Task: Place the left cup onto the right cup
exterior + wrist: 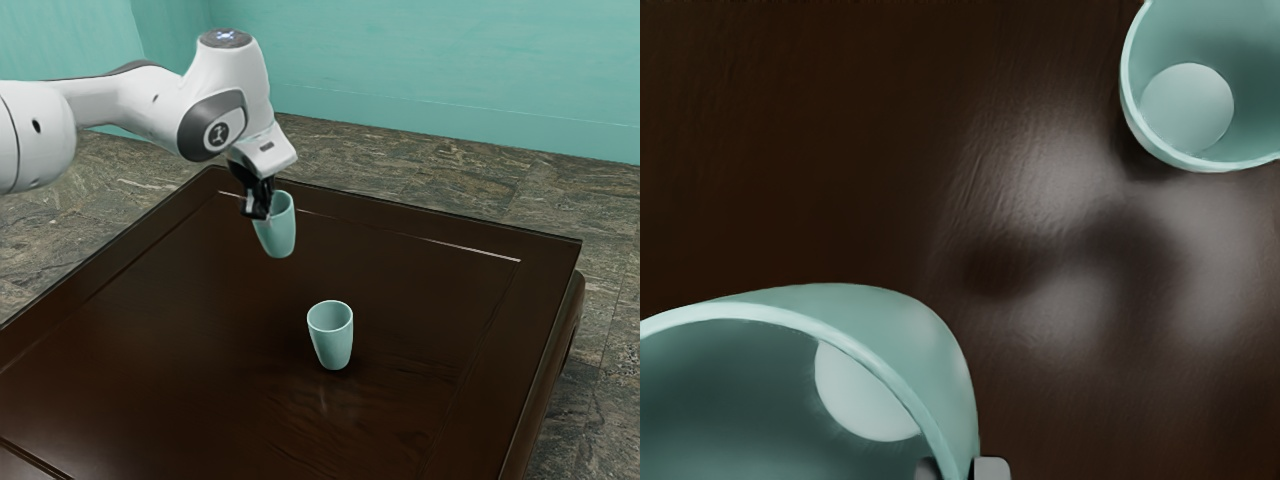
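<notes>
Aloft, gripper (257,208) clamped on held cup's (277,226) rim, tilted.

A teal wall (450,60) runs behind the scene, a faint pale line crossing it low down. The floor (580,190) is mottled grey-brown stone. On it stands a dark brown wooden table (150,350) with a raised rim and a soft sheen on its top.

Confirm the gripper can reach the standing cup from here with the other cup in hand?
Probably yes. The gripper holds the lifted cup clear above the table, and the standing cup sits upright with open space between them.
</notes>
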